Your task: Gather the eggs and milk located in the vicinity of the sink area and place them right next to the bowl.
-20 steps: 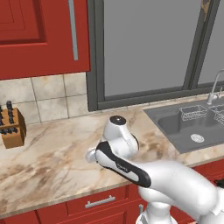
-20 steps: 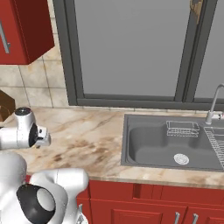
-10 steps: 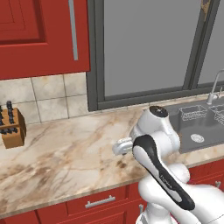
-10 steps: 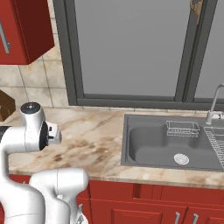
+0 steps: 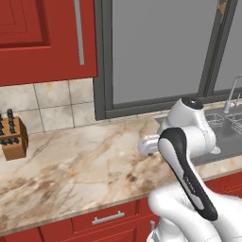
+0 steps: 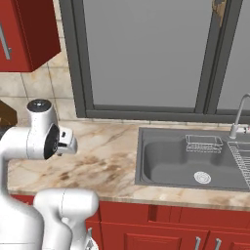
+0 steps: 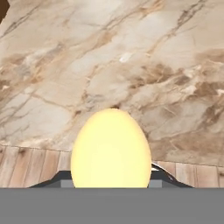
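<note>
One of the eggs point(image 7: 111, 146), a glowing yellow oval, sits between the dark fingertips point(image 7: 164, 177) of my gripper point(image 7: 111, 180), which is shut on it. In the base views the gripper point(image 5: 147, 145) point(image 6: 67, 141) hovers above the marble counter point(image 5: 75, 165), left of the sink point(image 6: 188, 163). The sink's dark basin holds a wire rack point(image 6: 203, 143) and a round drain point(image 6: 201, 177). In the left base view my arm covers much of the sink point(image 5: 226, 134). The milk and the bowl are out of view.
A wooden knife block point(image 5: 11, 137) stands at the counter's far left against the tiled wall. A chrome faucet point(image 6: 238, 116) rises at the sink's back right. Red cabinets point(image 5: 42, 38) hang above. Below the egg lie the counter's front edge and wooden floor point(image 7: 30, 168).
The arm has swung to the right and risen, carrying the hand with the egg along above the counter toward the sink side. The grip has stayed the same.
</note>
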You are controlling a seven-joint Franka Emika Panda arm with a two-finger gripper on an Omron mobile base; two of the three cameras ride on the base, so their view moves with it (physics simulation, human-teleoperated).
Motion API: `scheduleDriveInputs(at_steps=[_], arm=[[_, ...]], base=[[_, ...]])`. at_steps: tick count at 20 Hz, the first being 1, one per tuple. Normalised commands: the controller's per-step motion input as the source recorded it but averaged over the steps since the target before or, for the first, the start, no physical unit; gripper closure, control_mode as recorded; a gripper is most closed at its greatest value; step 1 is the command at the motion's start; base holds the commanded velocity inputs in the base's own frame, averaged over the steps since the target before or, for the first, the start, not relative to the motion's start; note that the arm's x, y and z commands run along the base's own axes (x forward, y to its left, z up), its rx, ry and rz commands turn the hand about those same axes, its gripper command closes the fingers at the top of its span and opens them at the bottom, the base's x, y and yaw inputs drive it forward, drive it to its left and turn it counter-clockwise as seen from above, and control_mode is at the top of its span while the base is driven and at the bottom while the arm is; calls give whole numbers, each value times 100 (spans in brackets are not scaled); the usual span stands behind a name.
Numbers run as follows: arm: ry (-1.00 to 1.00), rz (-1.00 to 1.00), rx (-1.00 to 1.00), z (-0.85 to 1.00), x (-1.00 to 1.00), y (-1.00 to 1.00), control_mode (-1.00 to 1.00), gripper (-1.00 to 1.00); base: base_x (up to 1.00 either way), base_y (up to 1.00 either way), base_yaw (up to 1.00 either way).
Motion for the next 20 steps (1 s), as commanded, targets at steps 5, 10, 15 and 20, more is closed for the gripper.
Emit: scheduleDriveInputs(at_steps=[5,10,15,20], arm=[[5,-18,-15,8,-8,-2,-100,100],[-17,-12,-11,0,-52,0,-100,100],[-5,0,0,0,-11,0,-100,100],[0,0,0,0,-1,0,-100,100]], base=[[0,0,0],[0,0,0],[0,0,0],[0,0,0]])
